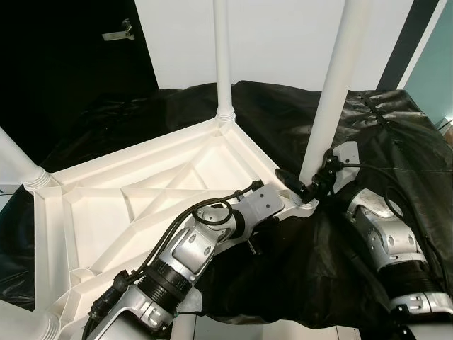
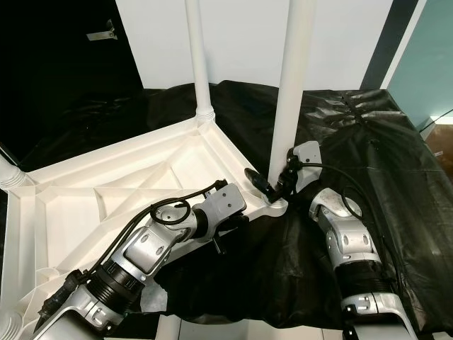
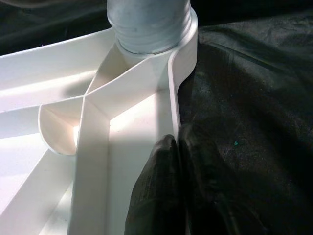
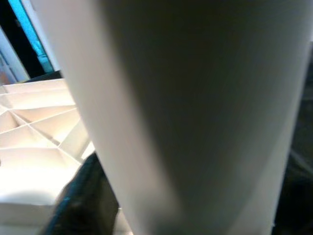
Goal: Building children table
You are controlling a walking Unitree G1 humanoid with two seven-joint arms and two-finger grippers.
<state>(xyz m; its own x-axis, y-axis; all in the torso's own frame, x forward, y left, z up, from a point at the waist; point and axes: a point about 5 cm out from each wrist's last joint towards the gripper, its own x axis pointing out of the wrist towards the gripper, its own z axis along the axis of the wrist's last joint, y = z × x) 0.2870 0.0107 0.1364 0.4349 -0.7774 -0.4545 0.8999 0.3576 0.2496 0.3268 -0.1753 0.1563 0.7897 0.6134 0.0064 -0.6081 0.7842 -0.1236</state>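
Surface: a black sheet (image 1: 396, 142), creased, covers the support under the work; whether bench or floor lies beneath cannot be told.
Room: white wall (image 1: 283, 35) beyond both end effectors, a dark panel (image 1: 71, 57) off to the left side, a teal strip (image 1: 435, 78) off to the right.
Table top: the white plastic table top (image 1: 106, 205) lies upside down on the sheet, ribs up, spreading left of and beyond the left end effector.
Legs: the near leg (image 1: 333, 92) stands upright in the corner socket between the two end effectors; a far leg (image 1: 224, 57) stands at the corner beyond.
Left end effector (image 3: 178, 161): fingers (image 3: 156, 196) clenched on the table top's outer rim, just short of the near leg's socket.
Right end effector (image 1: 304, 185): at the base of the near leg, grasping it, a finger on either side.
Edges: the rim by the left end effector borders bare sheet on its right.
Open room: sheet lies free to the right of the right end effector.
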